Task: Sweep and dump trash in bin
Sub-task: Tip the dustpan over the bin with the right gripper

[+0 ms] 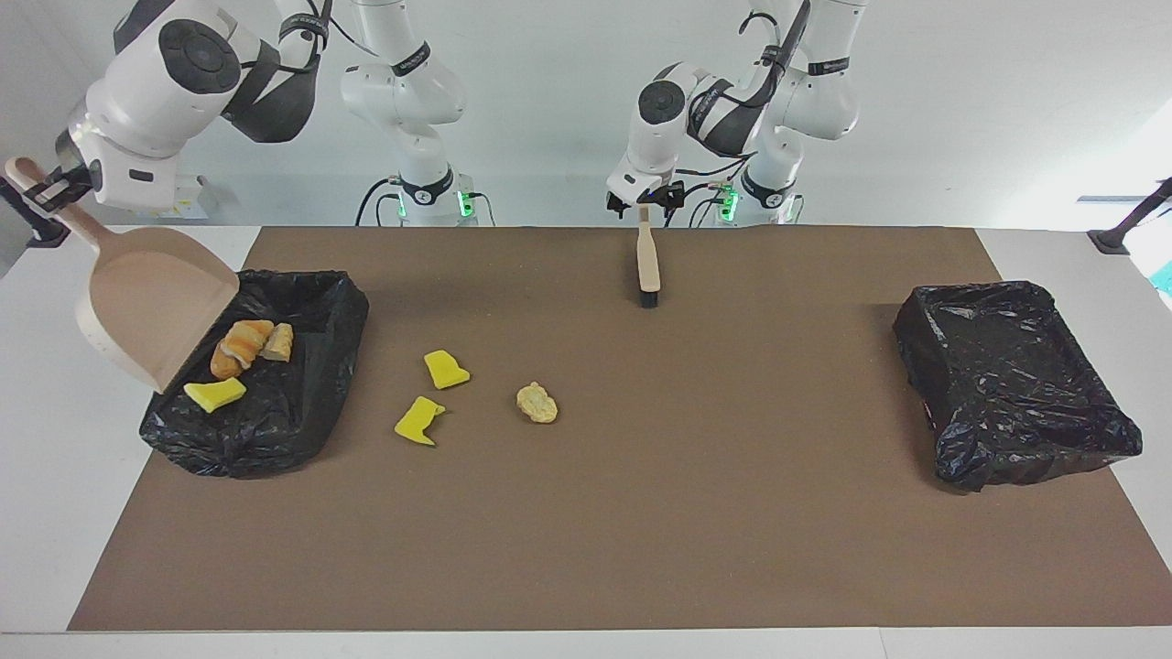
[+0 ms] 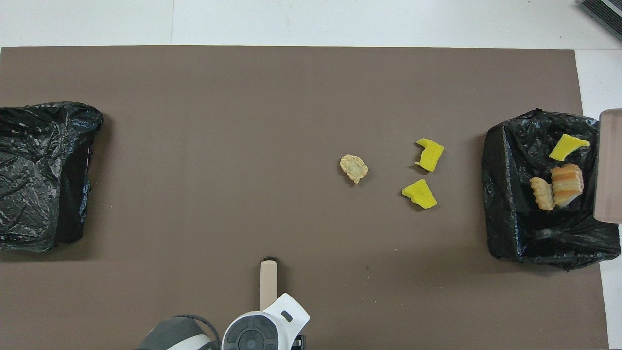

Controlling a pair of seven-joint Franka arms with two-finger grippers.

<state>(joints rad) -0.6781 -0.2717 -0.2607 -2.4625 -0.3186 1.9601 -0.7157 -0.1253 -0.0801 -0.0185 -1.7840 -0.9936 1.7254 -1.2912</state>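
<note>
My right gripper point(image 1: 50, 194) is shut on the handle of the beige dustpan point(image 1: 151, 302), which hangs steeply tilted over the black bag-lined bin point(image 1: 311, 302) at the right arm's end. Inside that bin point(image 2: 505, 194) lie a yellow sponge scrap point(image 1: 214, 394) and bread-like lumps point(image 1: 243, 340). On the mat beside the bin rest two yellow sponge chunks point(image 1: 446, 369) point(image 1: 419, 421) and a tan lump point(image 1: 537, 403). My left gripper point(image 1: 644, 199) is open just over the handle end of the brush point(image 1: 648, 261), which lies on the mat near the robots.
A second black bag-lined bin point(image 1: 1016, 384) stands at the left arm's end of the brown mat point(image 1: 696, 513). In the overhead view only the dustpan's edge point(image 2: 610, 165) and the left arm's wrist over the brush point(image 2: 268, 282) show.
</note>
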